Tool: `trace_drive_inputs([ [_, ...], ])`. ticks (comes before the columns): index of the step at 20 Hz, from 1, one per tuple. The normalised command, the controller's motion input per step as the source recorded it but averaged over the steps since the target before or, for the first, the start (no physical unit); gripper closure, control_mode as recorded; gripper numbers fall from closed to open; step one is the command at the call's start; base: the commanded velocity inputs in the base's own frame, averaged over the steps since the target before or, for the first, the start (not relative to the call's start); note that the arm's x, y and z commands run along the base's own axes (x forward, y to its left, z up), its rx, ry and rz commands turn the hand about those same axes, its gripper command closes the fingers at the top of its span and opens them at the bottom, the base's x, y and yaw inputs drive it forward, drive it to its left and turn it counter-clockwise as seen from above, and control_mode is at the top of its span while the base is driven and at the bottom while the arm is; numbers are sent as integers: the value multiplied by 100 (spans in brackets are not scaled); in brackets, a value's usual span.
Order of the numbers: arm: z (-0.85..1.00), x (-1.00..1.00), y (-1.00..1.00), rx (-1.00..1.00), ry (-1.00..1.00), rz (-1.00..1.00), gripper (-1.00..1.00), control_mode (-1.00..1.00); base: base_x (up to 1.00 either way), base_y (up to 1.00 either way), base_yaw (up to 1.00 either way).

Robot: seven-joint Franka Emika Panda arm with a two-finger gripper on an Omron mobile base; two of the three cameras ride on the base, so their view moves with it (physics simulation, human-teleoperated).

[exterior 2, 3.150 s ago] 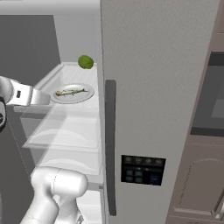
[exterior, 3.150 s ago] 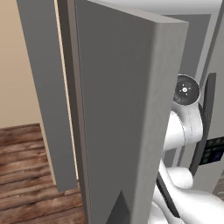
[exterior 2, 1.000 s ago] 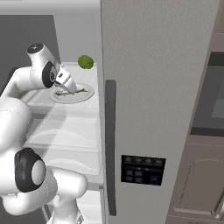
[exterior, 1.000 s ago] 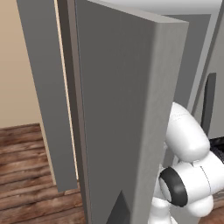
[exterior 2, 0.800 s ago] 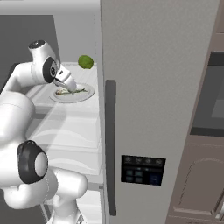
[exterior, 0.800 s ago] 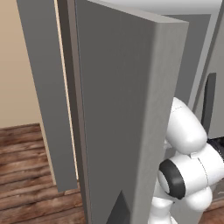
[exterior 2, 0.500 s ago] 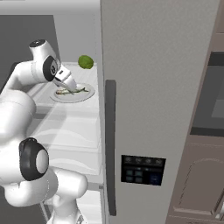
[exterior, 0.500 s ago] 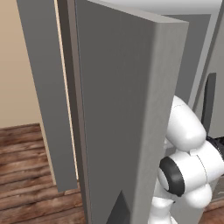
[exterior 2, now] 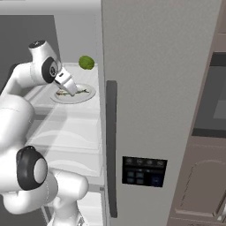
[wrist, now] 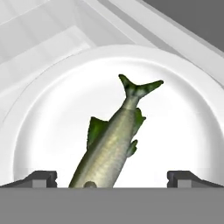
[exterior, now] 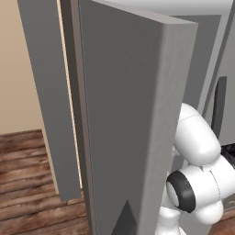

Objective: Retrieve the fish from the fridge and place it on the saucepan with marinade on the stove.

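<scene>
The tall plain grey fridge [exterior 2: 154, 88] stands with one door [exterior: 133, 119] swung open, baring white shelves [exterior 2: 70, 132]. On an upper shelf a round white plate [wrist: 52, 118] carries the slim greenish-brown fish [wrist: 113, 140], with a round green fruit [exterior 2: 86, 62] just behind. The white arm's two-finger gripper [exterior 2: 70, 89] hangs over the plate with its dark fingertips [wrist: 41, 178] spread wide on either side of the fish, not pinching it.

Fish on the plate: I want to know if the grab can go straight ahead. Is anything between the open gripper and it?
Nothing visible. In the hand view the fish lies bare on the white plate, between the two finger tips of the open gripper. The green fruit sits behind the plate, out of the way.
</scene>
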Motion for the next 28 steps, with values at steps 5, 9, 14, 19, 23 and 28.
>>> trace_drive_inputs([
  [5,-30,-1,0,0,-5,-8,-100,-100,0,0,0],
  [9,-3,4,0,0,-5,-6,-100,-100,0,0,0],
  [14,8,16,0,1,0,-3,-100,-100,0,0,0],
  [19,14,20,0,1,1,-1,-100,-100,0,0,0],
  [23,0,10,1,0,6,0,-100,-100,0,0,0],
  [28,-13,0,2,0,10,0,-100,-100,0,0,0],
])
